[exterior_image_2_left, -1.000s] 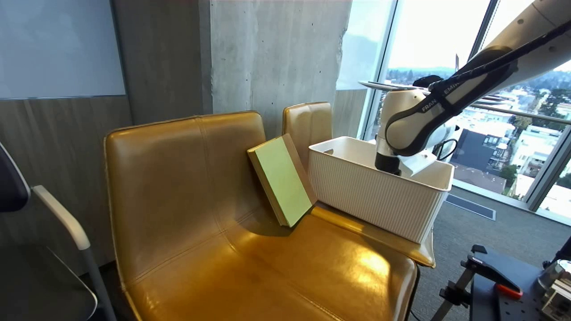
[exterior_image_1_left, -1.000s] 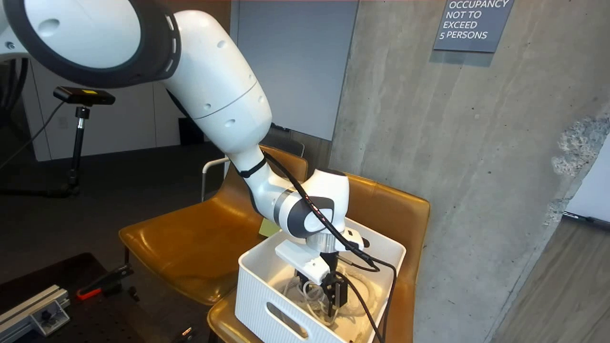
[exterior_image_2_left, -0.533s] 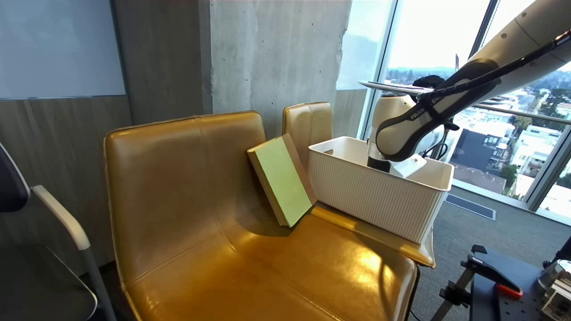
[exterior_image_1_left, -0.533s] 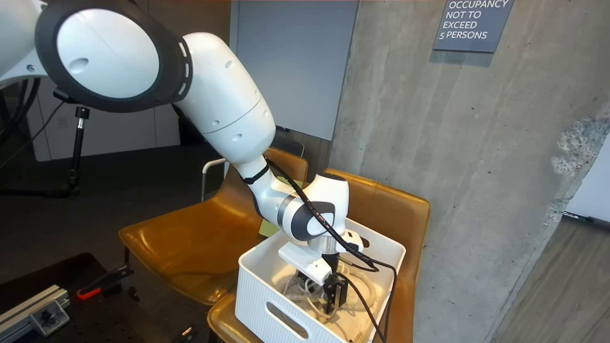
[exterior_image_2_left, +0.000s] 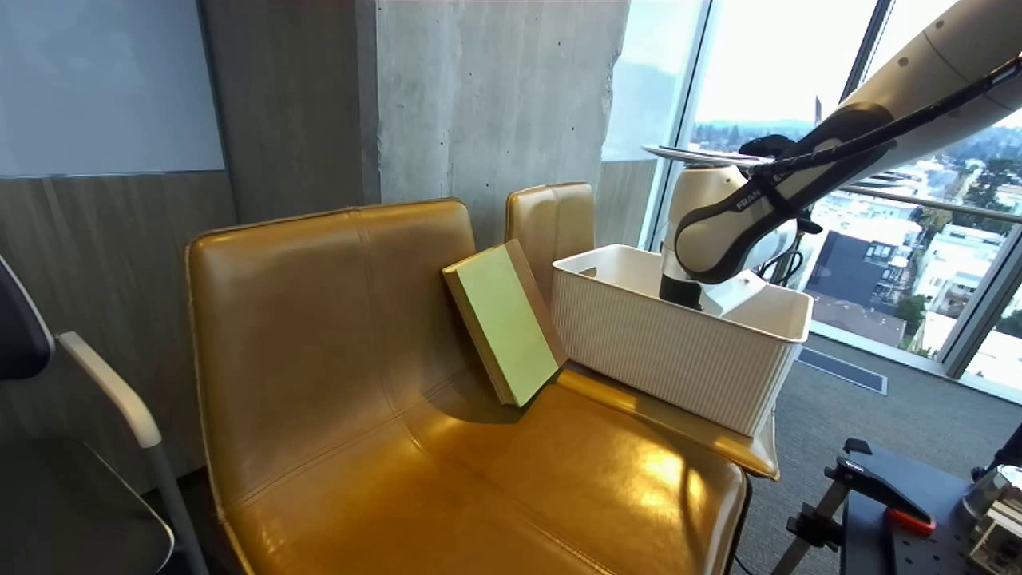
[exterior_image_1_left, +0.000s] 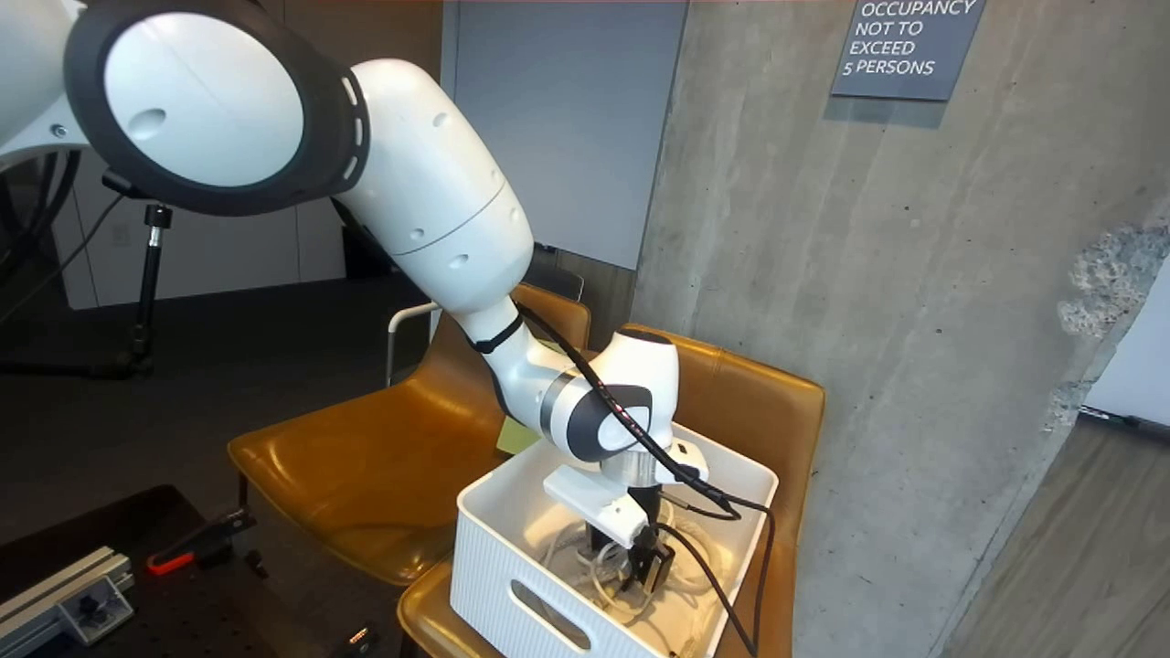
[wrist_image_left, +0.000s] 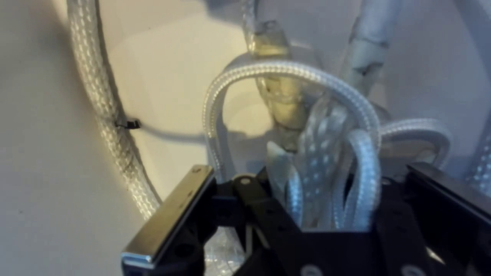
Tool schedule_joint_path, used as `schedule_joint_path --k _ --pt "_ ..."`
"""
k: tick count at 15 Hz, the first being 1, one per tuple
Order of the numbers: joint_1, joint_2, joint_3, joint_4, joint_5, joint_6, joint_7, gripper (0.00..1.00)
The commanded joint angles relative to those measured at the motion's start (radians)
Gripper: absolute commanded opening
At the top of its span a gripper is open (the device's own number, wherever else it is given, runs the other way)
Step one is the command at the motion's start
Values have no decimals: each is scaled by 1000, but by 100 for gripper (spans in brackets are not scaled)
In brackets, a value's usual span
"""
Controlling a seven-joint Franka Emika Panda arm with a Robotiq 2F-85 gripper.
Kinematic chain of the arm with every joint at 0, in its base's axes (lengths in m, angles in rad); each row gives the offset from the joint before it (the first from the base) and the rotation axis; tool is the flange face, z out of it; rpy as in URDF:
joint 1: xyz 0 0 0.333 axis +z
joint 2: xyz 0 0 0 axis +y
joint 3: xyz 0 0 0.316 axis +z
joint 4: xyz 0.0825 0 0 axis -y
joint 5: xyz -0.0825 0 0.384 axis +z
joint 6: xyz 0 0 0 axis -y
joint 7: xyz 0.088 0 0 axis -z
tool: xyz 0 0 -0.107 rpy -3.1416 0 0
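Firstly, wrist view: gripper (wrist_image_left: 312,178), two black fingers (wrist_image_left: 268,211) flanking white braided cables (wrist_image_left: 322,163); whether they pinch, cannot tell. Next, in an exterior view: white ribbed storage bin (exterior_image_1_left: 489,567) on tan upholstered chair (exterior_image_1_left: 777,393); cables tangled on bin floor, behind its handle-slot wall, gripper among them. Lastly, in an exterior view: gripper hidden behind bin's long wall; green-faced book-shaped block (exterior_image_2_left: 507,323), tilted, on neighbouring seat (exterior_image_2_left: 511,479).

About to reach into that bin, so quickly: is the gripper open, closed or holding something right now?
Gripper: cannot be told; white braided cables show between the jaws, but any grip is hidden.
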Motion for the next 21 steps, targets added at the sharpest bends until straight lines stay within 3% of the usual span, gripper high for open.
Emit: schedule_joint_path --k 1,13,21 --pt "-10 -7 -3 -10 1 -7 -23 0" --pt "51 -235 -36 -106 -55 -2 5 0" --pt "197 -623 -74 -396 -230 -3 129 0"
